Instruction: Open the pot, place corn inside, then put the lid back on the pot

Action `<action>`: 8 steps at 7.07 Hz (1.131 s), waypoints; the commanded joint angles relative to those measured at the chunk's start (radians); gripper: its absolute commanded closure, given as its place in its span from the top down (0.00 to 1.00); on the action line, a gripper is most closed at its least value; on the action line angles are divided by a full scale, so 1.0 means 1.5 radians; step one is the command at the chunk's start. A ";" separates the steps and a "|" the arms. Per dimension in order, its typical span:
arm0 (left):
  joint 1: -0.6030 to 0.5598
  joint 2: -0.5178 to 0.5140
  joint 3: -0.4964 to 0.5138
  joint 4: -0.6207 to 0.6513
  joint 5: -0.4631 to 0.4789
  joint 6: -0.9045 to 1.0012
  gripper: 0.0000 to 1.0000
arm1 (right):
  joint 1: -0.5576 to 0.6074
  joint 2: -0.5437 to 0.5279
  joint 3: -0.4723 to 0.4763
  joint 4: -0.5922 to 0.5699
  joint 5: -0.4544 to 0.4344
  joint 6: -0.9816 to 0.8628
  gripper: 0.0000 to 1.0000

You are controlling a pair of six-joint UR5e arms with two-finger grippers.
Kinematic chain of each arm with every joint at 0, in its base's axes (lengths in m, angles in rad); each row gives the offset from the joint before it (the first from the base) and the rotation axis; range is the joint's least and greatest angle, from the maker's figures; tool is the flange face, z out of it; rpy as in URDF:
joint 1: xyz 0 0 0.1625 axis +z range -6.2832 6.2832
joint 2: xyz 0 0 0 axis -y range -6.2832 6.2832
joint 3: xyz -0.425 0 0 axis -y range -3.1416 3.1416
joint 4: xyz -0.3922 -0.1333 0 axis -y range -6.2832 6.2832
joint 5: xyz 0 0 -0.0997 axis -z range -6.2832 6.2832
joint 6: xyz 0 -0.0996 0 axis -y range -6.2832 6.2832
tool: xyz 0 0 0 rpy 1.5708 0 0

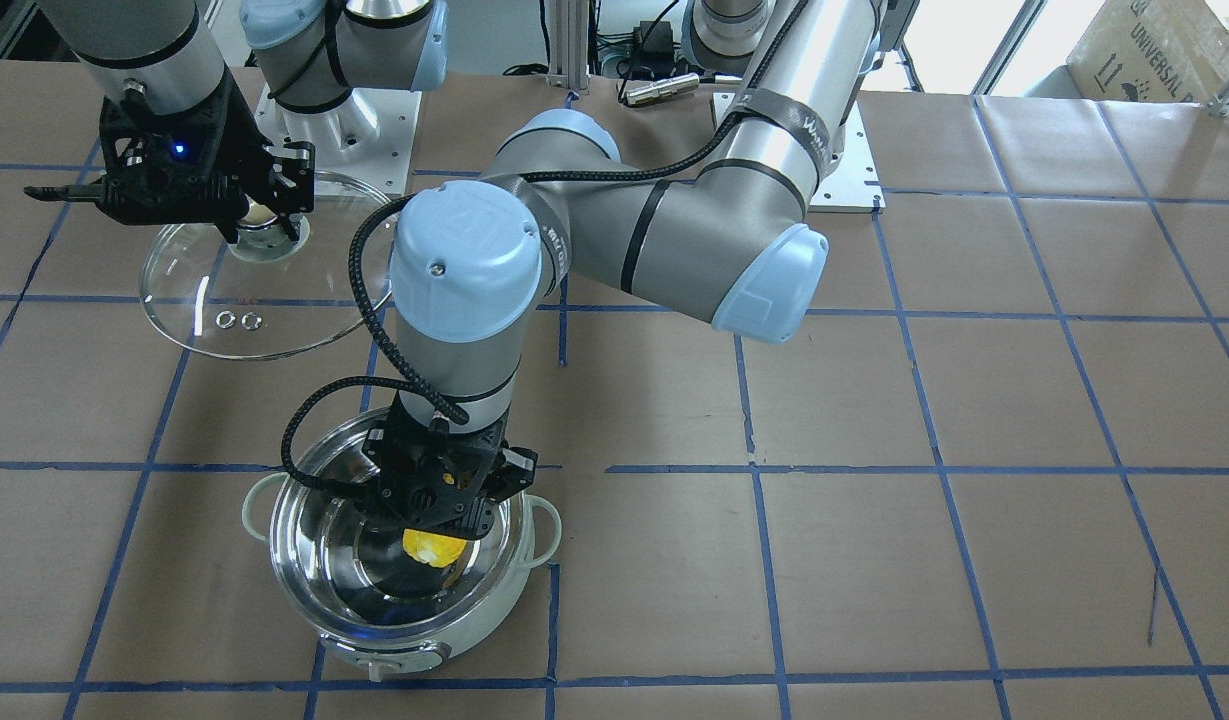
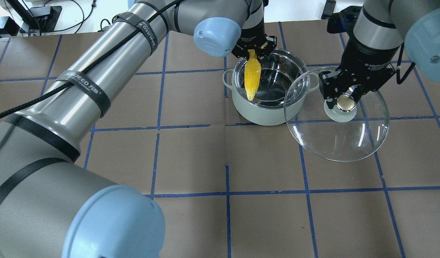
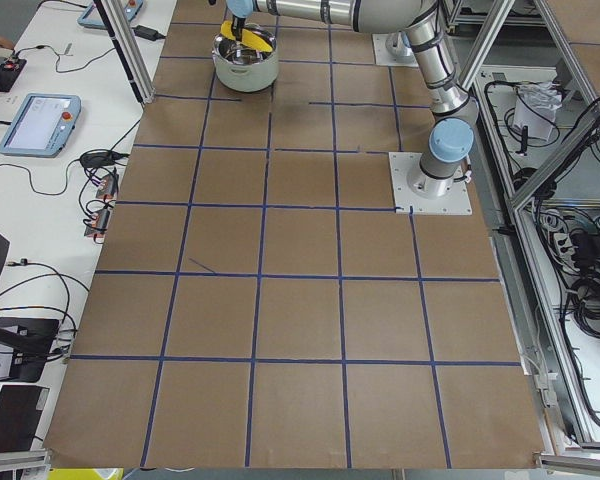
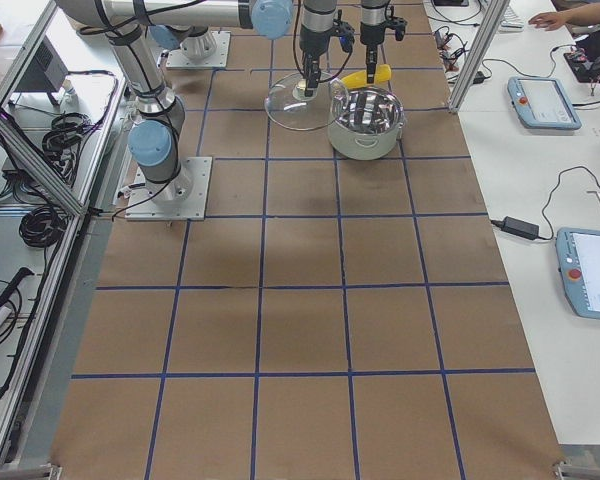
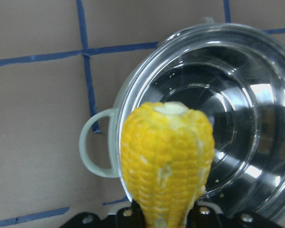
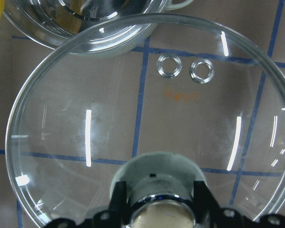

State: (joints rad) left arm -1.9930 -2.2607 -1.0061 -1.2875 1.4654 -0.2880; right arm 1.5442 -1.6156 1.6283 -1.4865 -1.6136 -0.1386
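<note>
The pale mint pot stands open, its steel inside bare. My left gripper is shut on the yellow corn and holds it tip down over the pot's opening; the corn also shows in the left wrist view and the front view. My right gripper is shut on the metallic knob of the clear glass lid and holds it raised beside the pot. The lid's two vent holes show in the right wrist view.
The table is covered in brown paper with a blue tape grid. The arm base plates sit at the robot's side. Tablets and cables lie on the side benches beyond the table edge.
</note>
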 commanded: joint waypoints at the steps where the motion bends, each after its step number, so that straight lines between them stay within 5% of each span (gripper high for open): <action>1: -0.006 -0.042 0.028 0.009 -0.001 -0.001 0.80 | -0.001 0.000 0.001 0.000 -0.003 -0.002 0.20; 2: -0.006 -0.044 0.039 0.007 0.001 -0.001 1.00 | -0.001 0.000 0.001 0.000 -0.003 -0.001 0.20; 6: 0.044 0.007 -0.011 -0.025 0.002 0.084 1.00 | -0.001 0.000 0.002 0.000 -0.003 -0.002 0.20; 8: 0.143 0.144 -0.161 -0.030 0.006 0.163 1.00 | 0.013 0.000 -0.019 -0.004 0.002 0.011 0.20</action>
State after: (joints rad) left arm -1.8624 -2.1648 -1.1159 -1.3240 1.4688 -0.1059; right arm 1.5515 -1.6172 1.6229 -1.4876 -1.6146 -0.1315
